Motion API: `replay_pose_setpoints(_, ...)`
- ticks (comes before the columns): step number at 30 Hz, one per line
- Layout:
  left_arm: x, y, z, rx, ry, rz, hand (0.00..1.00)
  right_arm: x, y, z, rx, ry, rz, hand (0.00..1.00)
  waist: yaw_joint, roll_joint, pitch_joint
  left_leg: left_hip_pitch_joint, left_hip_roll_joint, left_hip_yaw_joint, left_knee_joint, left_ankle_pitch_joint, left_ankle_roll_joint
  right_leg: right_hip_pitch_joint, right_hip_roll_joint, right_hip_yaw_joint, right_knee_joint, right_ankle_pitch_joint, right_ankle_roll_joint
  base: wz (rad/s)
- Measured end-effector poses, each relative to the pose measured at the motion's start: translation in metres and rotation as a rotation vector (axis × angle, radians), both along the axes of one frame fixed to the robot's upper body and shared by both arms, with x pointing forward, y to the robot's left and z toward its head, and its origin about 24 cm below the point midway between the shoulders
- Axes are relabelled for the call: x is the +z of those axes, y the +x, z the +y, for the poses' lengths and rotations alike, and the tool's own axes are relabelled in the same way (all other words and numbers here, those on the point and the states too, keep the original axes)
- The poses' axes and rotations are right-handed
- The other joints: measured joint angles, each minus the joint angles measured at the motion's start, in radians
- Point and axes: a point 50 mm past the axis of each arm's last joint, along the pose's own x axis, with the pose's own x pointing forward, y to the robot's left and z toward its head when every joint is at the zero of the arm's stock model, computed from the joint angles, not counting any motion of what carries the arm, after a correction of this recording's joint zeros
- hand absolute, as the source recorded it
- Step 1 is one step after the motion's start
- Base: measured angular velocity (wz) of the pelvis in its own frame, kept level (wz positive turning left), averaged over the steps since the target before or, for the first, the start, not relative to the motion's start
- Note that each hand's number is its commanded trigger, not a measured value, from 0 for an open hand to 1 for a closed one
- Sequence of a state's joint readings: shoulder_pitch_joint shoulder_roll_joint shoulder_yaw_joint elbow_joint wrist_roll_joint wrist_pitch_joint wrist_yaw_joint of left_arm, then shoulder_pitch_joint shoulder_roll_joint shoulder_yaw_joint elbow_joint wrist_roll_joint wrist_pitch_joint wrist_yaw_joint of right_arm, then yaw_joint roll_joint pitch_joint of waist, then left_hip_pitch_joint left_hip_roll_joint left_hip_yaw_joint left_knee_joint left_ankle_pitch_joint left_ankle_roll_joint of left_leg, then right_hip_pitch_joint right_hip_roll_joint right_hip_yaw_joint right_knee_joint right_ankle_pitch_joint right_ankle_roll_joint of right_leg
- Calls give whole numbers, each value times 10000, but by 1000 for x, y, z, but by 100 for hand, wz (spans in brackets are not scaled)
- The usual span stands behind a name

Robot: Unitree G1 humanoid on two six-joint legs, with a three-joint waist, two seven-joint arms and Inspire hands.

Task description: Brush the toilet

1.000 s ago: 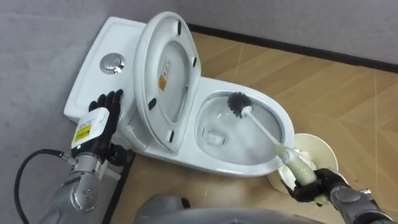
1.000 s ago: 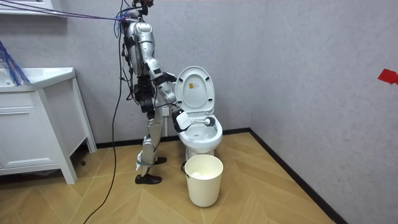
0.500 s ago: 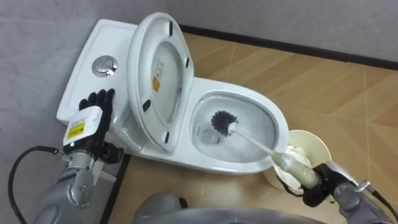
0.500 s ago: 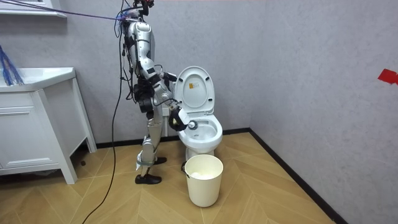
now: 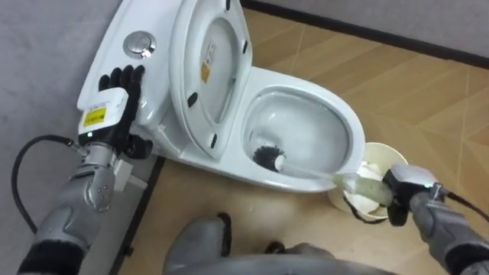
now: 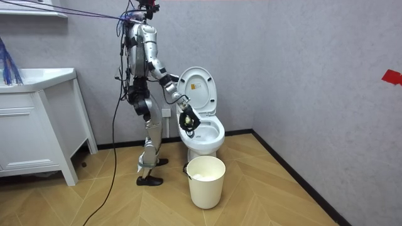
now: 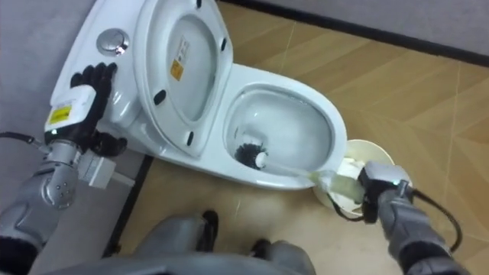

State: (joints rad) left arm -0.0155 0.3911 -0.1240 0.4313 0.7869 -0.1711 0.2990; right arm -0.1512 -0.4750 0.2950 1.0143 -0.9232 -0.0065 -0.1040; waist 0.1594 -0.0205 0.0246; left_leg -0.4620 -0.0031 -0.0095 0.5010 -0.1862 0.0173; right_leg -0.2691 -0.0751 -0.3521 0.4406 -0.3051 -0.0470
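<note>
Left eye view: right hand [image 5: 405,189] seemingly grips the brush [image 5: 268,158] inside the toilet [image 5: 349,126], left hand [image 5: 114,101] with fingers straight.

Grey textured walls [image 6: 301,63] meet a herringbone wood floor [image 6: 264,194], with a dark skirting [image 6: 289,169] running along their foot. A white cabinet [image 6: 31,135] stands at the room view's left, and a small red patch [image 6: 392,76] marks the wall at its right.

Glossy ceramic, wood-grain floor
The toilet [image 5: 261,76] is smooth, shiny white ceramic with a chrome flush button [image 5: 140,43]; floor [image 5: 428,92] of wood-grain planks; brush [image 5: 267,157] bristles black.
</note>
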Motion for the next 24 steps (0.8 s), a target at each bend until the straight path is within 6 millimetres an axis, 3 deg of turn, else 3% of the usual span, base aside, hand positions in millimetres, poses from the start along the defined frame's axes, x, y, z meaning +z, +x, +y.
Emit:
replay_pose_setpoints(3,14,16,-6,-503,98,-638,0,18,18,-15,421,-861,-535,100,277,189,123,-902,47,-159,526,1,2,-859,-89,-182,615,-74,-87,6)
replay_pose_setpoints(9,31,28,-14,-921,44,-1749,0,43,43,-27,839,-1863,-1383,100,466,310,176,-2294,-184,-155,1004,154,127,-2463,-665,-352,1922,-427,-109,11)
replay_pose_setpoints(14,52,43,-19,-1719,594,-2836,0,73,68,-37,823,-2401,-2483,100,829,645,311,-3619,-288,-201,1627,157,216,-3779,-995,-501,2896,-620,-165,7)
replay_pose_setpoints(18,62,47,-18,-1670,714,-3625,0,94,88,-38,844,-2884,-3368,100,979,695,316,-4427,-356,-205,1959,181,264,-4597,-1183,-551,3415,-715,-223,4)
replay_pose_setpoints(24,73,49,-23,-1366,220,-4504,0,103,95,-39,-529,-1784,-4135,100,977,664,328,-5241,-455,-129,2261,221,316,-5487,-1375,-438,3960,-831,-222,3)
